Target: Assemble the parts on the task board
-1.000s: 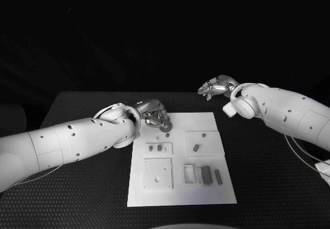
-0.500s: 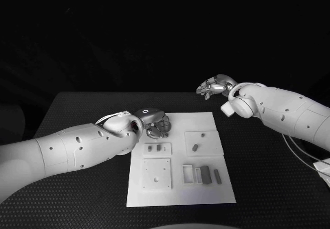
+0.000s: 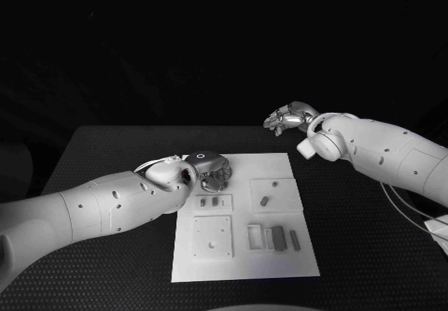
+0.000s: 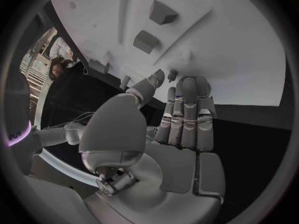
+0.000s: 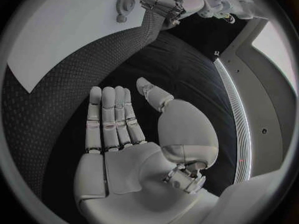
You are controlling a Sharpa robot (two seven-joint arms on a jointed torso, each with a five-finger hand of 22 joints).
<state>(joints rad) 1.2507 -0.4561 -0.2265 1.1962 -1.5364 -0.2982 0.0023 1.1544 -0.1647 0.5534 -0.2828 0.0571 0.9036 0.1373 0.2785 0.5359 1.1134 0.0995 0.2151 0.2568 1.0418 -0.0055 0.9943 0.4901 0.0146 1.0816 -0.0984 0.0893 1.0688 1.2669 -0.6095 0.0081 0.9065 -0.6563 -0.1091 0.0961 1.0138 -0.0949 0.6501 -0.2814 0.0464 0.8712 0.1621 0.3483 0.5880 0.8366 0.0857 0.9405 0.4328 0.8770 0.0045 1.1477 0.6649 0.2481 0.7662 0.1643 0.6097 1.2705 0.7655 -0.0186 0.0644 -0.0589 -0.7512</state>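
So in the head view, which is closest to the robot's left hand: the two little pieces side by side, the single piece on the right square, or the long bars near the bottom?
From the left hand:
1. Two little pieces, just below it.
2. Single piece, on the right square.
3. Long bars, lowest on the task board, farthest.

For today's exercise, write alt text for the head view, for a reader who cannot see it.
The robot's left hand hovers over the far left corner of the white task board, where small grey parts lie. Its right hand is raised beyond the board's far right, above the black table.
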